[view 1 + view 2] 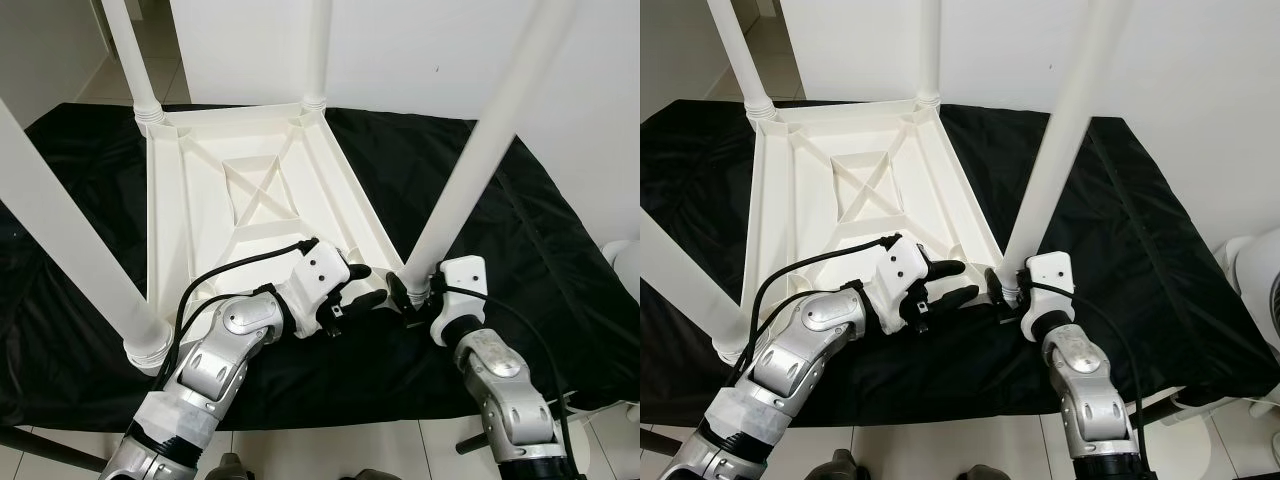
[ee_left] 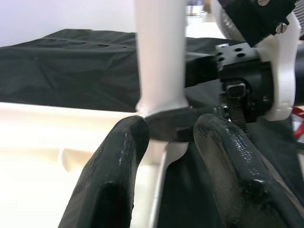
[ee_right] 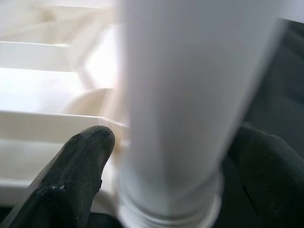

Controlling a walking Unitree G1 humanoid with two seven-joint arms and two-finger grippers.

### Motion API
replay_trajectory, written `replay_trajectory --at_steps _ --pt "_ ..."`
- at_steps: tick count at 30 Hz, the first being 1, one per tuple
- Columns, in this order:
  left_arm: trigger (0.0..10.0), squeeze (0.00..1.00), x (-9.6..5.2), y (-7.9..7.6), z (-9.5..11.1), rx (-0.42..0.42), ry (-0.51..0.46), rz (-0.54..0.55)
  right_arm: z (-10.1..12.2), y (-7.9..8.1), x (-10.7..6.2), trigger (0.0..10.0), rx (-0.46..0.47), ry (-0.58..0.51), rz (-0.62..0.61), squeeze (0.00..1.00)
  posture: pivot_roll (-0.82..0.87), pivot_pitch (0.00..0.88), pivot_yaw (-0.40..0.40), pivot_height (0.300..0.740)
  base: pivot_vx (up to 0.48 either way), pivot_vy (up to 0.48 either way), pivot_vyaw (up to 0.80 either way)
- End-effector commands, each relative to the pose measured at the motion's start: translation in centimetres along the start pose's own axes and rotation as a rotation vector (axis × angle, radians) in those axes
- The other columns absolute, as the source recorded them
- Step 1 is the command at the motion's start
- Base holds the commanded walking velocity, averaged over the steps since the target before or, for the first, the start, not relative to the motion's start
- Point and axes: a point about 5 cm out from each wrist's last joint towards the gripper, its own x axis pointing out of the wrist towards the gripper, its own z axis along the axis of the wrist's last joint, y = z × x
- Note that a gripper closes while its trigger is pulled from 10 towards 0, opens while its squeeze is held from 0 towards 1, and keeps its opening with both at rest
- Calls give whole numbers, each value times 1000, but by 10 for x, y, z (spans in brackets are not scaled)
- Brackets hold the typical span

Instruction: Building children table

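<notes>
Table [image 1: 240, 190] upturned on black cloth [image 1: 520, 220]; right gripper [image 1: 410, 295] open around near leg [image 1: 470, 160] (base), left gripper [image 1: 368, 285] spread beside.

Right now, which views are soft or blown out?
Right wrist view: the table leg between the fingers is blurred, and the tabletop underside is washed out. Left wrist view: the near fingers are soft, with glare on the tabletop. Both eye views are sharp and evenly lit.
</notes>
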Motion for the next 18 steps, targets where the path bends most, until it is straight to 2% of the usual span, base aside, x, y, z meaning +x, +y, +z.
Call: replay_trajectory --at_steps 1,4,5,8,13,14,16,17,18 --pt "10000 0 1 1 -1 0 3 4 1 -2 0 10000 2 -12 16 0 -11 0 -40 740 0 0 0" --pt "10000 0 2 3 1 5 -2 3 4 -10 8 10000 -37 -18 129 0 -10 0 -28 740 0 0 0" --pt "10000 0 2 3 1 5 -2 3 4 -10 8 10000 -37 -18 129 0 -10 0 -28 740 0 0 0" --pt "10000 0 2 3 2 8 -5 4 5 -10 17 10000 -59 -19 232 0 -1 0 -26 740 0 0 0" --pt "10000 0 3 4 3 9 -8 6 3 -10 25 10000 -67 -4 285 0 4 0 -26 740 0 0 0" --pt "10000 0 3 4 4 10 -9 7 2 -11 28 3451 -66 6 303 0 7 0 -26 740 0 0 0" --pt "10000 0 3 4 4 12 -10 8 1 -12 29 3451 -64 10 323 0 8 0 -27 740 0 0 0" --pt "10000 0 4 4 4 13 -11 8 -1 -13 29 0 -67 21 340 0 10 0 -27 740 0 0 0" --pt "10000 0 4 4 4 13 -11 8 -1 -13 29 0 -67 21 340 0 10 0 -27 740 0 0 0"
